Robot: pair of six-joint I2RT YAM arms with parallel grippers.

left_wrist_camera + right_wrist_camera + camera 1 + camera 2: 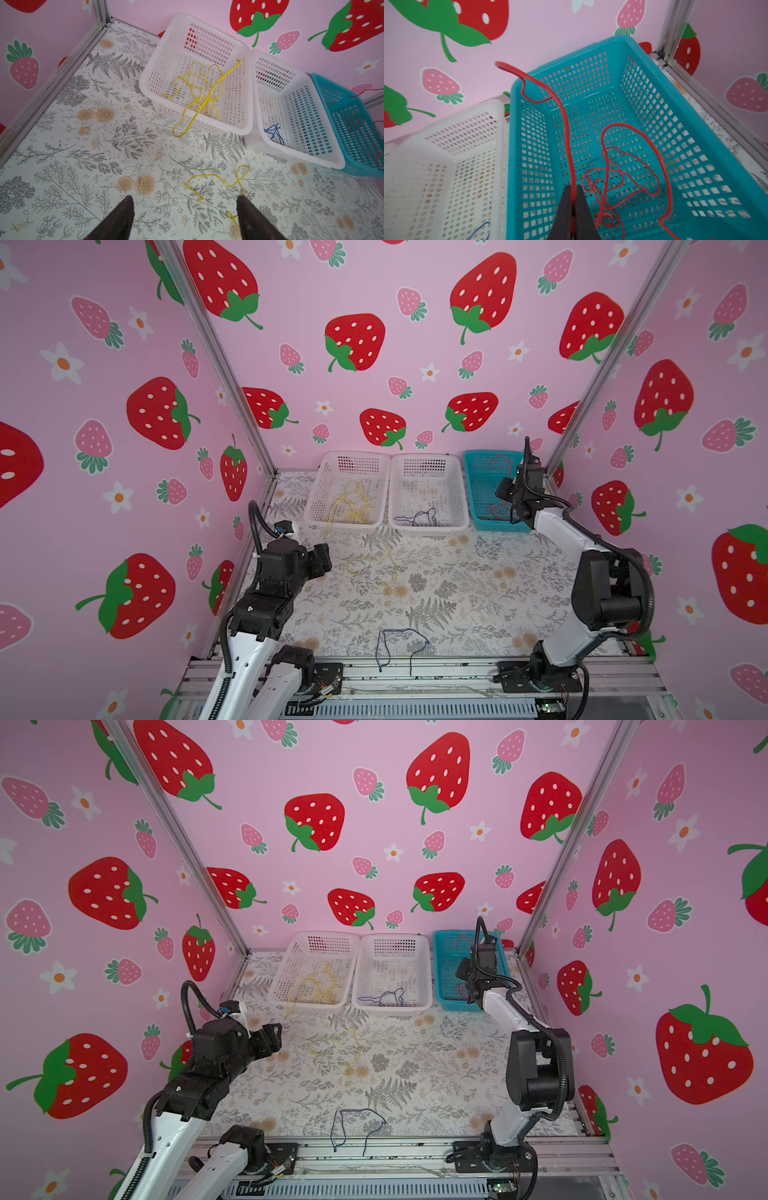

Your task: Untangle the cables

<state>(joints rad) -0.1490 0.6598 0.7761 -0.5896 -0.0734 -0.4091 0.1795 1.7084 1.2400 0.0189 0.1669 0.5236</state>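
The right claw (pixel 573 187) pinches a red cable (pixel 568 133) over the blue basket (pixel 654 116), while the open left claw (pixel 185 200) hangs above a yellow cable (pixel 204 175) near the white basket (pixel 145 83)

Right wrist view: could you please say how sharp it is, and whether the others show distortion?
Right wrist view: teal perforated plastic basket and thin red wire slightly smeared, right hand dark and soft. Left wrist view: floral-print table crisp, left hand blurred. Both top views: aluminium corner posts splay from wide-angle distortion; light even.
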